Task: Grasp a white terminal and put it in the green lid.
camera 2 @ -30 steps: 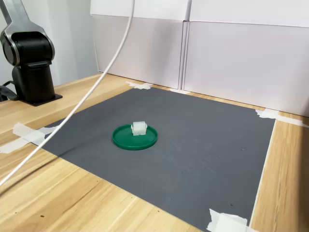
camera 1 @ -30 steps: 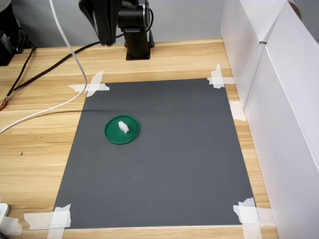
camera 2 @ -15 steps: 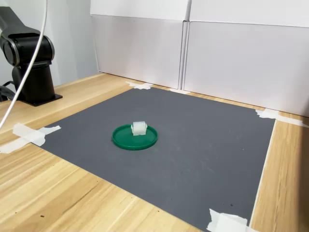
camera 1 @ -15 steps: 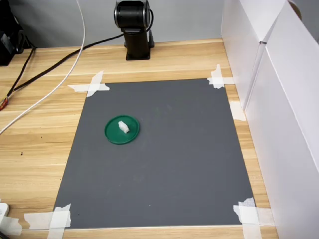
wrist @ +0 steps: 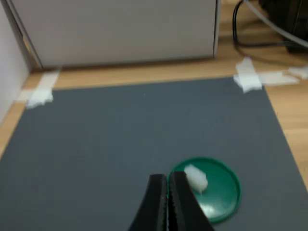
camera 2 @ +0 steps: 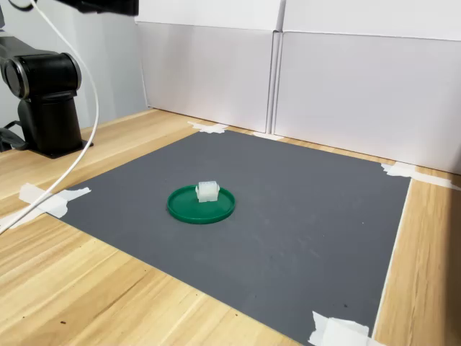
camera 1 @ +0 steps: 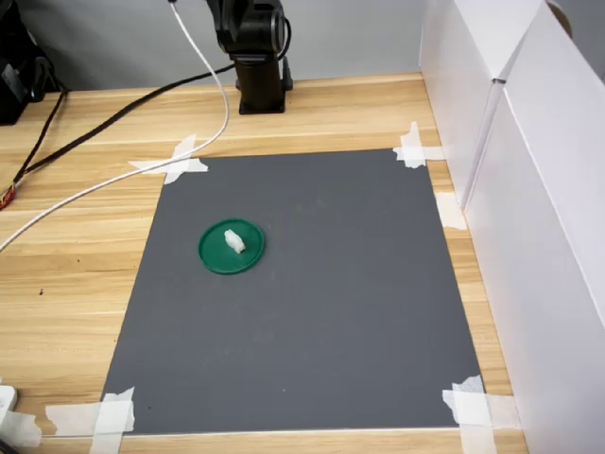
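The green lid (camera 1: pixel 232 248) lies flat on the dark mat, left of centre in the first exterior view, and shows again in the second exterior view (camera 2: pixel 184 208) and the wrist view (wrist: pixel 221 187). A small white terminal (camera 1: pixel 233 240) rests inside it (camera 2: pixel 207 191) (wrist: pixel 195 177). In the wrist view my gripper (wrist: pixel 167 180) is shut, its two black fingers pressed together with nothing between them, held well above the mat and apart from the lid. The first exterior view shows the fingers at its top edge; the arm's base (camera 1: pixel 253 47) and a dark part at the second exterior view's top left (camera 2: pixel 101 6) appear.
The grey mat (camera 1: pixel 312 312) is taped at its corners to a wooden table (camera 1: pixel 66 284). White panels (camera 1: pixel 529 189) wall the first exterior view's right side. A white cable (camera 1: pixel 142 170) and black cables (camera 1: pixel 95 123) trail across the table near the base.
The arm has drawn back near its base, and the white cable has swung with it. Lid and terminal have not moved.
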